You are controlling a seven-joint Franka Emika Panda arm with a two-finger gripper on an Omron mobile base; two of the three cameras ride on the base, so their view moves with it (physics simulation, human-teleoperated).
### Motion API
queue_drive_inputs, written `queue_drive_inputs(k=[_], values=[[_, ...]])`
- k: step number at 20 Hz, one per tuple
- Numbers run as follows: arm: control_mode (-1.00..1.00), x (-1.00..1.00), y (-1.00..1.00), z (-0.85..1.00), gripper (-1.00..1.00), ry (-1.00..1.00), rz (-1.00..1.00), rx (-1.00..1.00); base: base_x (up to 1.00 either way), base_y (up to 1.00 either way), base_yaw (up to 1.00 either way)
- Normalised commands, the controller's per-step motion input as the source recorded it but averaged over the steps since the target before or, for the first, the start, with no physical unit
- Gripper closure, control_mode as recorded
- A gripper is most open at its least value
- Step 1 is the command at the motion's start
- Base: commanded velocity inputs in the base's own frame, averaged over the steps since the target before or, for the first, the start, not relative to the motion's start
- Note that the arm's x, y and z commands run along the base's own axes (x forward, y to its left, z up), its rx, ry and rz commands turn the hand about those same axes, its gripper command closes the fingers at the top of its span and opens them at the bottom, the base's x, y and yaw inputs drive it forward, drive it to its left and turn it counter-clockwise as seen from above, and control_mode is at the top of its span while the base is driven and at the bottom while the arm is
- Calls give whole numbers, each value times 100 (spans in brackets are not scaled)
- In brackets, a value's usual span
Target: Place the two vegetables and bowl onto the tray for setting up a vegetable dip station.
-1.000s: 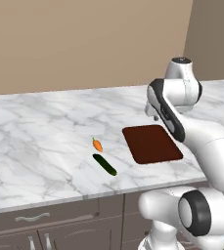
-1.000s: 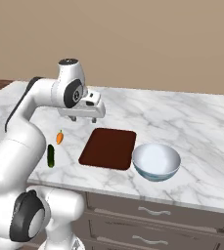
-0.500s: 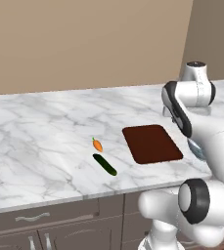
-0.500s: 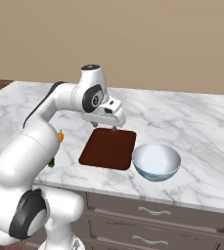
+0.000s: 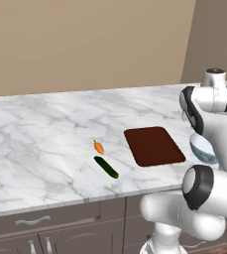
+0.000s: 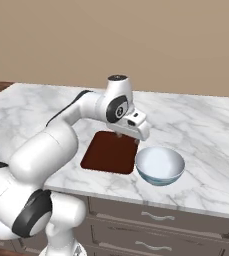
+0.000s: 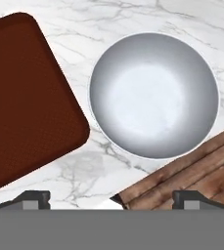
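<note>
The small orange carrot (image 5: 99, 147) and the dark green cucumber (image 5: 106, 167) lie side by side on the marble counter, left of the reddish-brown tray (image 5: 153, 146) (image 6: 109, 152) (image 7: 25, 97). Nothing lies on the tray. The pale bowl (image 6: 159, 165) (image 7: 152, 95) (image 5: 203, 149) stands upright and empty on the counter just right of the tray, near the front edge. My gripper (image 6: 128, 138) (image 7: 112, 199) hangs above the gap between the tray's right edge and the bowl. It is open, with nothing between its fingers.
The marble counter (image 5: 40, 144) runs wide to the left and back to a beige wall. Its front edge lies close to the bowl, with wooden floor (image 7: 201, 171) below. Drawers (image 6: 156, 220) sit under the counter.
The arm has swung right, from near the carrot, across the tray, to above the tray's right edge beside the bowl. The gripper stayed open. Nothing on the counter moved.
</note>
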Motion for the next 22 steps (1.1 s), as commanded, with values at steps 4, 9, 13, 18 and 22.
queue_drive_inputs(k=[4, 9, 13, 18, 22], values=[[-100, 18, -25, -7, -100, 0, 2, 0, 0, 0, 0], [-100, 34, -15, -11, -100, 0, 11, 1, 0, 0, 0], [-100, 26, -1, -23, -100, 3, 13, 0, 0, 0, 0], [-100, 10, 7, -25, -100, 8, 4, 0, 0, 0, 0], [-100, 15, 0, -17, -100, 0, 0, 0, 0, 0, 0]])
